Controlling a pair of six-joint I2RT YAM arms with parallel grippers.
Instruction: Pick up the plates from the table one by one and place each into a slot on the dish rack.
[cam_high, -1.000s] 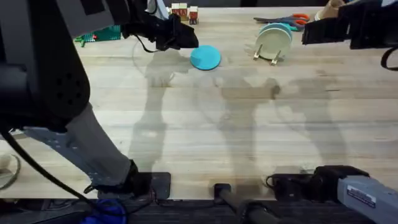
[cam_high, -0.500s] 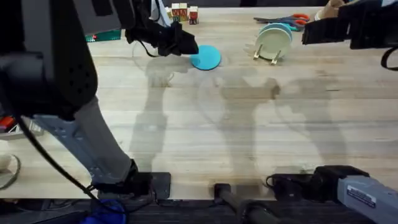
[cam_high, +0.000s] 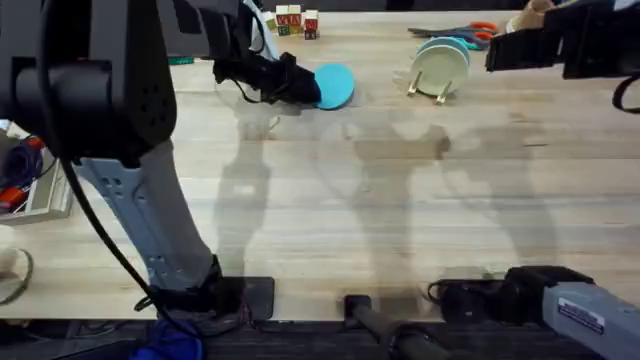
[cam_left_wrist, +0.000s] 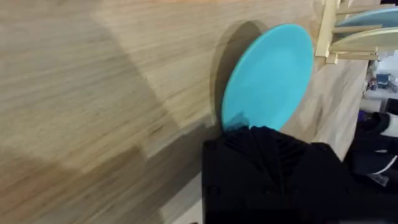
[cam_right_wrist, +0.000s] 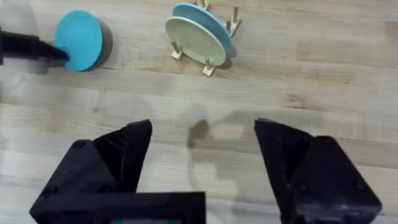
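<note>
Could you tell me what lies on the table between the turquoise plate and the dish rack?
Nothing: between the turquoise plate and the dish rack the table is bare wood, as the overhead and right wrist views show.

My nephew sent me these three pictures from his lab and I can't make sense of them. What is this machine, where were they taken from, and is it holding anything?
It is two robot arms at a wooden table. One picture looks down from above; the other two come from cameras on each wrist. The left gripper is shut and empty, its fingers pressing down on the edge of a turquoise plate, tilted up off the wood. The right gripper hangs open, holding nothing. On the table stands a small dish rack, already holding a cream plate and a blue plate.
</note>
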